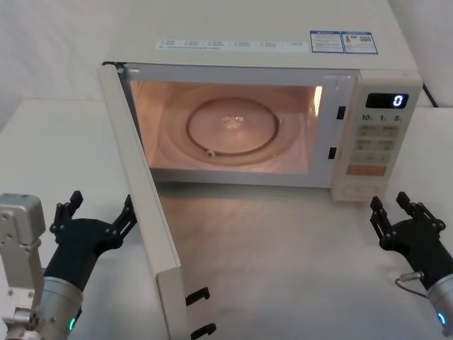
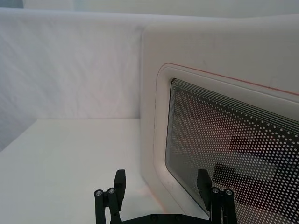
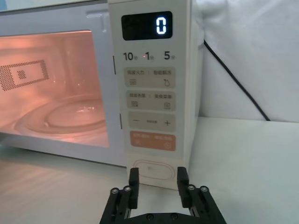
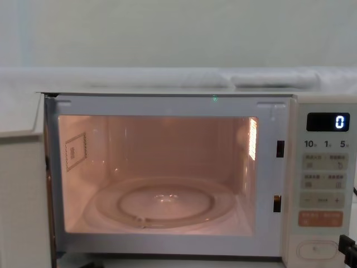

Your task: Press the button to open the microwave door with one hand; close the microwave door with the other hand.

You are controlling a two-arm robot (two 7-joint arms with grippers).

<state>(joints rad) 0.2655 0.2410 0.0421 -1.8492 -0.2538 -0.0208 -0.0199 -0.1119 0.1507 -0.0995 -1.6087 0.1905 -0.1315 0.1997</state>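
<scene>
L gripper [image 1: 95,216]: fingers spread apart, holding nothing. Sits low on the robot's left, just outside the outer face of the microwave door [image 1: 145,205]. In the L wrist view its tips straddle the door's lower edge near the dotted glass window [image 2: 233,154]; contact with the door cannot be confirmed. Judgement: positioned there to push the door shut, since the outer face is the only surface a closing push can act on.

R gripper [image 3: 158,184]: fingers apart, empty. Sits low on the robot's right, just in front of the control panel [image 1: 376,145], not touching it. In the R wrist view the button [image 3: 153,170] lies between and just beyond the two fingertips. Judgement: the arm faces the button because that is the door release; w/ the door already open, the press step looks done and the closing step is what remains.

Door: swung wide open on its L hinge, roughly square to the microwave front, 2 black latch hooks [image 1: 198,312] showing on its free edge. Cavity lit, glass turntable [image 1: 232,127] inside, nothing on it. Display [image 1: 385,100] reads 0.

Count: 1 microwave, 1 door, 1 pill-shaped button, 1 orange key [image 3: 153,141] directly above it, 2 grippers, 2 latch slots [image 4: 278,176] in the frame, 1 black cable [image 3: 233,79] behind the unit.

Risk noted: the push must carry the hooks fully into both slots or the door won't latch.
</scene>
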